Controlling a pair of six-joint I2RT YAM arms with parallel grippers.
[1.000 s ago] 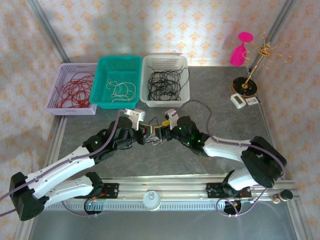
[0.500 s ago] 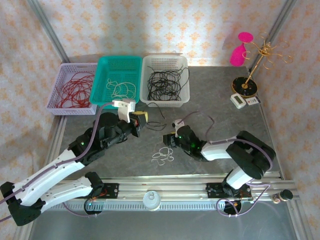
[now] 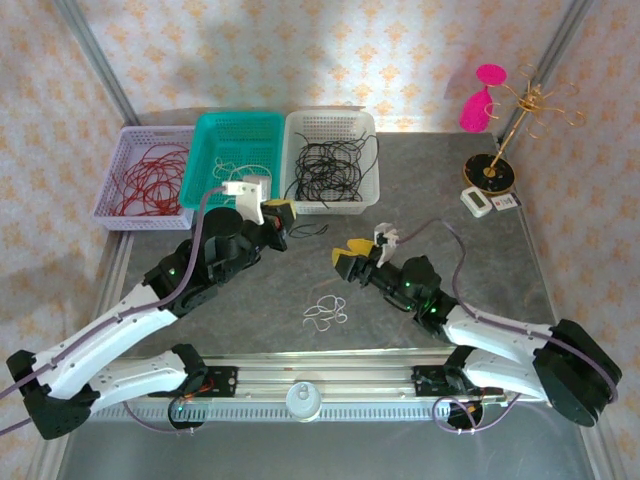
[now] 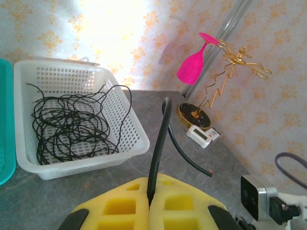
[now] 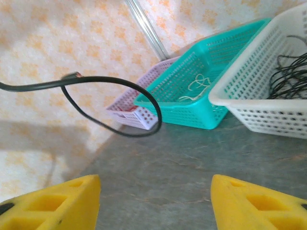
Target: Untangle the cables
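Pinched one black cable [image 4: 159, 143] in the tightly closed left gripper [image 4: 149, 203], just short of the white basket [image 4: 86, 165] of more black cord. Had the right gripper [image 5: 156, 191] spread wide and empty, that cable's free end looping ahead of it, untouched. Saw loose white cables [image 3: 325, 312] on the table [image 3: 265, 300] near the right gripper, touching neither

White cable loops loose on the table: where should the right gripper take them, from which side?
Pinch the middle of the white cable loops, where strands cross, coming straight down with the open right gripper. They lie flat on the table, so a side approach probably catches nothing.
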